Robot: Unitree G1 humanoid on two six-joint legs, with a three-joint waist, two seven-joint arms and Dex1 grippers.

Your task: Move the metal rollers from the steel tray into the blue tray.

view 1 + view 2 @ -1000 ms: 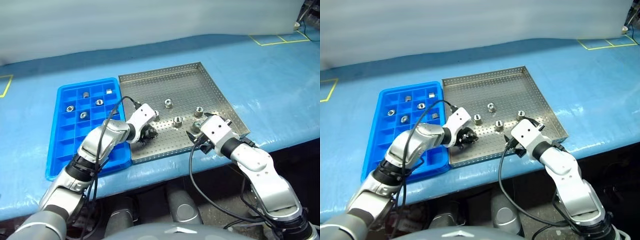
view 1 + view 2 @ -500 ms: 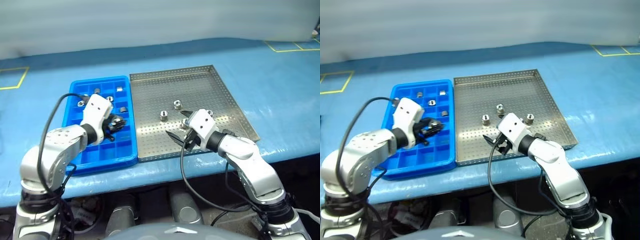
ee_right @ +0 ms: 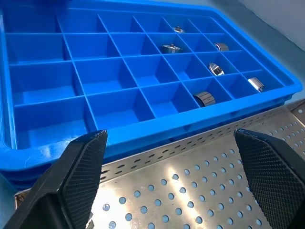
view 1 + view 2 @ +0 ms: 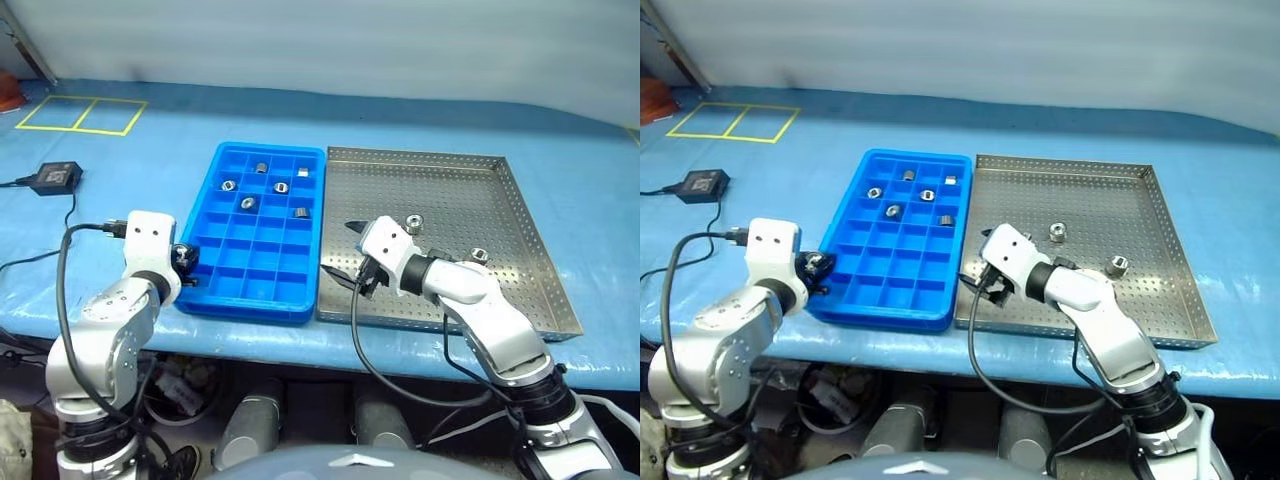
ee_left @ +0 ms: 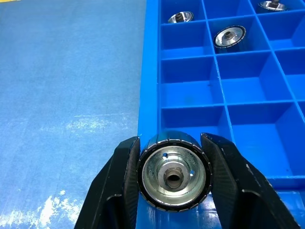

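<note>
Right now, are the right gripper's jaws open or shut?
Open: the right gripper has its jaws spread wide over the steel tray, nothing between them.

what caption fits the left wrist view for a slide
Left pincer shut on a metal roller at the blue tray edge.

Head stereo above; wrist cams close

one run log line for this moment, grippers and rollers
left gripper: shut on roller at blue tray edge | right gripper: open, empty, over steel tray | six rollers in blue tray | at least four on steel tray
</note>
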